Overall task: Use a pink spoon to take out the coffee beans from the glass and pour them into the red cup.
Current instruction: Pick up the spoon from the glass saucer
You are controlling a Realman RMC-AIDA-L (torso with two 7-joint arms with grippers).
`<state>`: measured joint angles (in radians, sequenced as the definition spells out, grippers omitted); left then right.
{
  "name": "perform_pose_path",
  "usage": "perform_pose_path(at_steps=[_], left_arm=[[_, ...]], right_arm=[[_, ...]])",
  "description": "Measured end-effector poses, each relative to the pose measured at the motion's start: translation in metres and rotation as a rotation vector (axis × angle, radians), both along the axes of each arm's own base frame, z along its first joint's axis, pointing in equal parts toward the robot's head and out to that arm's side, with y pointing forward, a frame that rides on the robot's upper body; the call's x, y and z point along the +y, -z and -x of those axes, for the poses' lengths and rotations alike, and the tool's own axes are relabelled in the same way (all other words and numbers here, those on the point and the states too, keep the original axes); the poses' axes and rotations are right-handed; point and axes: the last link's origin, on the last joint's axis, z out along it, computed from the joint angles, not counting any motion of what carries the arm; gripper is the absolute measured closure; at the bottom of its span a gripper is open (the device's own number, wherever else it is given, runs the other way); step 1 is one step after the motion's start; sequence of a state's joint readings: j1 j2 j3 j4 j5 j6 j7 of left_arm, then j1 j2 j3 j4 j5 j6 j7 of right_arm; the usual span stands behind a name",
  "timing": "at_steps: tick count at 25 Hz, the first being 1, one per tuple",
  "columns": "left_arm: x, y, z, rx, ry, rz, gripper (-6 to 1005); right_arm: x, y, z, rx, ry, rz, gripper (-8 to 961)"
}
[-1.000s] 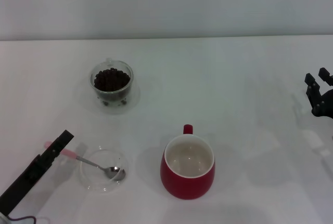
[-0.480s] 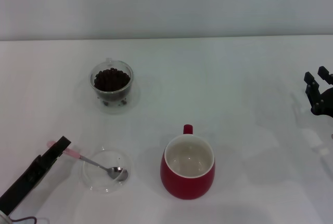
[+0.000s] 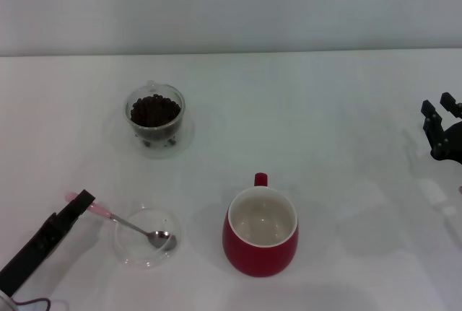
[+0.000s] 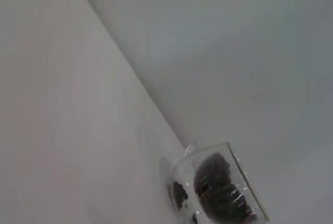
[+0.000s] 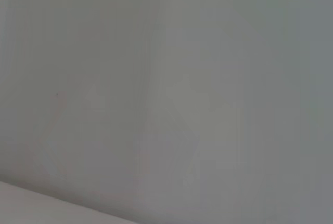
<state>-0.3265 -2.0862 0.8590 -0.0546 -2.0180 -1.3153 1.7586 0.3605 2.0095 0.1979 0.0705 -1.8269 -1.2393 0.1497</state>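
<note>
We are looking at the opening step, the pickup of the pink spoon (image 3: 119, 221), and by our judgement nothing has been scooped yet. The spoon is lying with its metal bowl inside a shallow clear dish (image 3: 137, 253) and its pink handle sticking out over the rim toward the robot's left. Our left gripper (image 3: 81, 202) is sitting right at the tip of that handle, touching or nearly touching it; we cannot tell from these views whether its fingers are spread or closed, nor whether the handle is between them. The right gripper (image 3: 442, 111) is hanging parked at the far right edge of the table (image 3: 346, 109), its fingers standing apart and holding nothing.

The coffee beans (image 3: 154, 110) are heaped in the glass (image 3: 155, 117), which is standing well behind the dish; the left wrist view is showing the same glass (image 4: 221, 190) with its dark heap. The red cup (image 3: 260, 231) is waiting upright and empty, to the right of the dish, its handle pointing away from the robot.

We are judging that the next move calls for a firm pinch on the slim handle, a lift clear of the dish, then a carry back to the glass with the bowl kept level.

We are finding no brands, labels or writing anywhere
</note>
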Motion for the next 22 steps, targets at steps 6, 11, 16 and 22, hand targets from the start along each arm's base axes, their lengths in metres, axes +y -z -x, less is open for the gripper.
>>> perform_pose_path(at_steps=[6, 11, 16, 22], left_arm=[[0.0, -0.003, 0.0, 0.01, 0.015, -0.025, 876], [0.0, -0.006, -0.003, 0.016, 0.038, -0.051, 877], [-0.001, -0.008, -0.003, 0.019, 0.051, -0.059, 877], [0.002, -0.017, -0.003, 0.045, 0.082, -0.102, 876]], right_arm=[[0.0, 0.0, 0.0, -0.001, 0.0, 0.0, 643], [0.0, 0.002, 0.001, -0.002, -0.003, 0.003, 642], [0.0, 0.003, 0.002, -0.003, -0.004, 0.005, 642], [0.0, 0.005, 0.004, -0.002, -0.009, 0.009, 642]])
